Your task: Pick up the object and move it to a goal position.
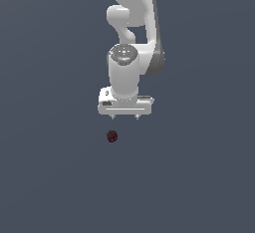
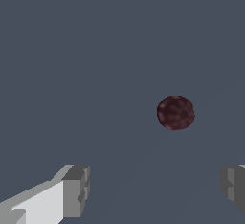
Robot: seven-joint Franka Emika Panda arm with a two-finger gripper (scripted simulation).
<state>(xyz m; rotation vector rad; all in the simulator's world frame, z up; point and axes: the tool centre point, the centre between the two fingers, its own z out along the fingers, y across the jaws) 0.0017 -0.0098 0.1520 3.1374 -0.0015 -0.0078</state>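
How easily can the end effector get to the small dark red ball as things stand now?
Probably yes. The end effector is open and hangs apart from the dark red ball, which lies alone on the bare surface. In the wrist view nothing stands between the fingers and the ball; it only needs aligning.

The white arm hangs straight down, its tool [image 1: 125,117] spread wide (fingers [image 2: 76,189] apart, gripping nothing).

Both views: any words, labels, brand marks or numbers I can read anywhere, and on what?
None: no readable text in either view.
Arm: plain white and grey, no marking legible.
Gripper: no label.
Ball: only dark speckles, no print.
Floor: bare grey.
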